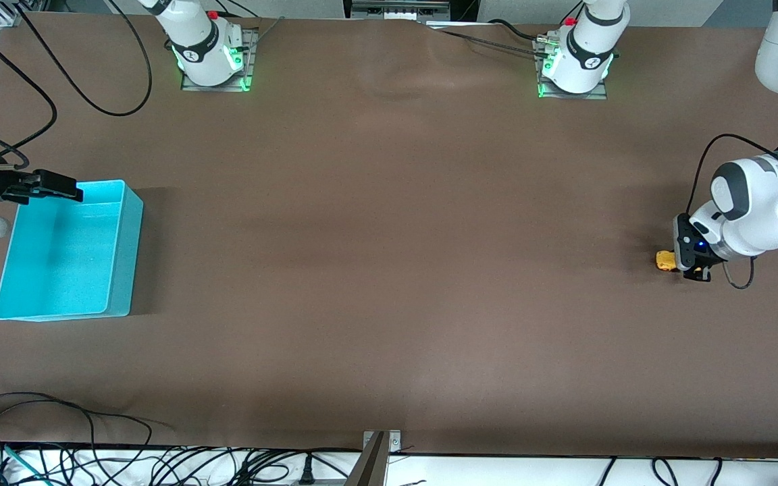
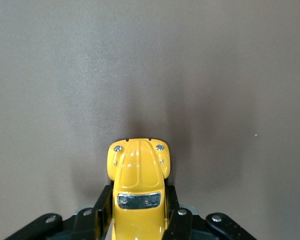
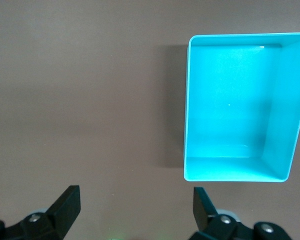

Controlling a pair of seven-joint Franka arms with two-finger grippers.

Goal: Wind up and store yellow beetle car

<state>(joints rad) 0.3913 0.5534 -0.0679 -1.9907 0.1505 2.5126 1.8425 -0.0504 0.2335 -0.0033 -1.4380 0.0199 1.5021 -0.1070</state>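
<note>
Left gripper [image 1: 689, 264]: I see it low at the table near the left arm's end, its two black fingers [image 2: 104, 207] pressed against both flanks of the car, so I read it as clamped on the toy.
Yellow beetle car [image 1: 665, 260]: it sits between those fingers with its rounded hood sticking out past the tips; from my left wrist camera [image 2: 139, 187] I look straight along its roof and dark window. I cannot tell whether its wheels touch the table or hang just above it.
Right gripper [image 1: 58, 185]: it hangs in the air over the rim of the bin at the right arm's end, waiting; in my right wrist camera [image 3: 135, 202] the fingers stand wide apart with nothing between them.
Turquoise bin [image 1: 129, 250]: it rests on the table near the right arm's end, well apart from the car; I see only its bare turquoise floor inside [image 3: 186, 125].
Table [image 1: 389, 236]: brown surface.
</note>
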